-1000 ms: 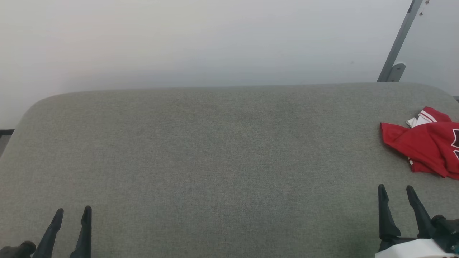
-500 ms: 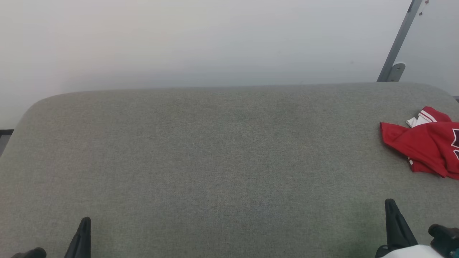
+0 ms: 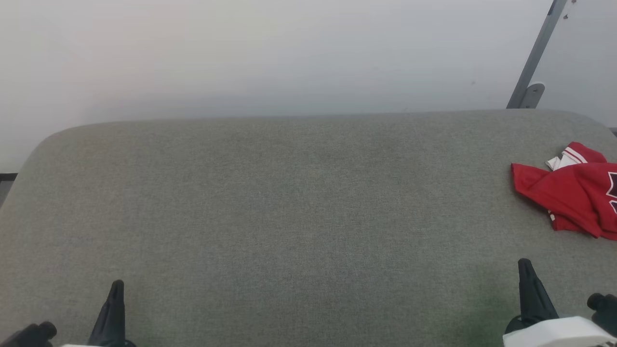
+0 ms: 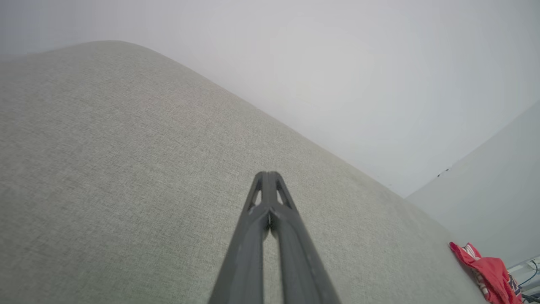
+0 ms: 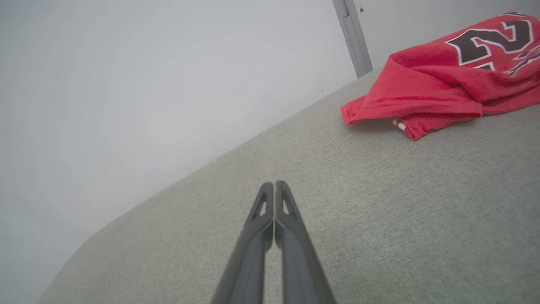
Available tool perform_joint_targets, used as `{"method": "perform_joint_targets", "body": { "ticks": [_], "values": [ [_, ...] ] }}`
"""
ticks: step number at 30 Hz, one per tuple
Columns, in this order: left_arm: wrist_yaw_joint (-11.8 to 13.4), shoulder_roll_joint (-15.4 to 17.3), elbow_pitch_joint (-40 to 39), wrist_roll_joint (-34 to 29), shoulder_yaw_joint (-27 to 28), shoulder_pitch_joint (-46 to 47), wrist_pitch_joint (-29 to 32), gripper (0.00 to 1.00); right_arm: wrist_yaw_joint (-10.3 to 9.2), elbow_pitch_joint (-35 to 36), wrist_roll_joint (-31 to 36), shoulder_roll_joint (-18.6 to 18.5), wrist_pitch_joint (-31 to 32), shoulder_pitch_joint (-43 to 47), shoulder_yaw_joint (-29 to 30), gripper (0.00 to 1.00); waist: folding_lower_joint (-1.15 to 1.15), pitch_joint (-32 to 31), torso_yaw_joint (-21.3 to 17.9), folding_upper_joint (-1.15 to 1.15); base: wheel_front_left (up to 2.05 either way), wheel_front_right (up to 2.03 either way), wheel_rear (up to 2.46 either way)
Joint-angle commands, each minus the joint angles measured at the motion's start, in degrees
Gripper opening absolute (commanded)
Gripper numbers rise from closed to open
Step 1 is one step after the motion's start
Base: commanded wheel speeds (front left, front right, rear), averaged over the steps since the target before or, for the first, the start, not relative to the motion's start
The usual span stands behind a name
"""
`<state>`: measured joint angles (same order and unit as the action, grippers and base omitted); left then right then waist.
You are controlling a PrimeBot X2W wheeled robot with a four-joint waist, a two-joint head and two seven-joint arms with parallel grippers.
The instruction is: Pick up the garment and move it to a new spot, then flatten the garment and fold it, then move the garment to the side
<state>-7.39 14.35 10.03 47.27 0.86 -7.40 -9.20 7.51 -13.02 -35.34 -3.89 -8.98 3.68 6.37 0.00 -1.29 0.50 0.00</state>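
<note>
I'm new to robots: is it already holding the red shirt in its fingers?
No, the garment lies crumpled on the grey surface, apart from the empty, closed right fingers.

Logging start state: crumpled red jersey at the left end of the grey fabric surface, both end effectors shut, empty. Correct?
Wrong side: the head view shows the crumpled red jersey at the right end of the grey fabric surface. Left end effector and right end effector are shut, empty.
</note>
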Motion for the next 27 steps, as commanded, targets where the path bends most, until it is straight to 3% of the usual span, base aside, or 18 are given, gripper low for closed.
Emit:
{"method": "perform_joint_targets", "body": {
  "ticks": [1,27],
  "values": [
    [0.0,0.2,-0.6,1.9,0.6,1.7,0.5,0.00,-0.01,0.8,-2.1,-0.2,0.6,-1.7,0.1,0.00,0.00,0.0,0.0,0.00,0.00,0.00,0.00],
    [-0.1,-3.6,0.9,16.7,2.3,5.9,5.6,0.00,-0.01,0.2,-20.8,0.2,5.7,-4.7,0.2,0.00,0.00,0.4,-0.1,0.00,0.00,0.00,0.00]
  ]
}}
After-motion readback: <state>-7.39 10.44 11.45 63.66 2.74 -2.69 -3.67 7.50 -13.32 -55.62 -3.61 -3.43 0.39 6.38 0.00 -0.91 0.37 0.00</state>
